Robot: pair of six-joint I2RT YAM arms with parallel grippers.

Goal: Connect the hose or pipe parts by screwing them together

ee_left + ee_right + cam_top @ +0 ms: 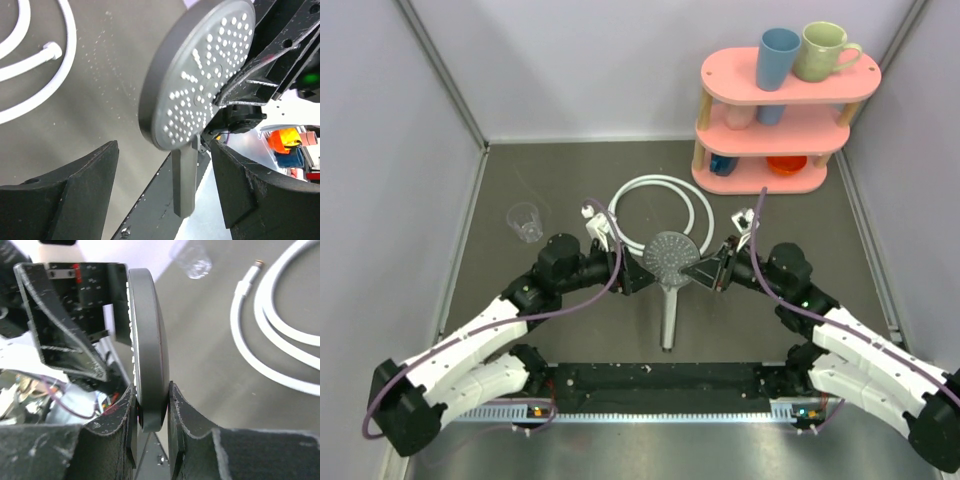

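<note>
The dark grey shower head (669,255) is held off the table between both arms, its handle (668,320) pointing toward the near edge. My right gripper (700,272) is shut on the rim of the round head (147,340), a finger pressed on each flat side (151,395). My left gripper (634,272) stands open just left of the head; in the left wrist view its fingers (164,150) are spread apart below the perforated face (200,75), touching nothing. The white hose (660,205) lies looped on the table behind, one end fitting (52,50) lying free.
A small clear cup (526,221) stands at the left of the table. A pink three-tier shelf (780,120) stands at the back right, with a blue cup (778,57) and a green mug (825,50) on top. Grey walls close in both sides.
</note>
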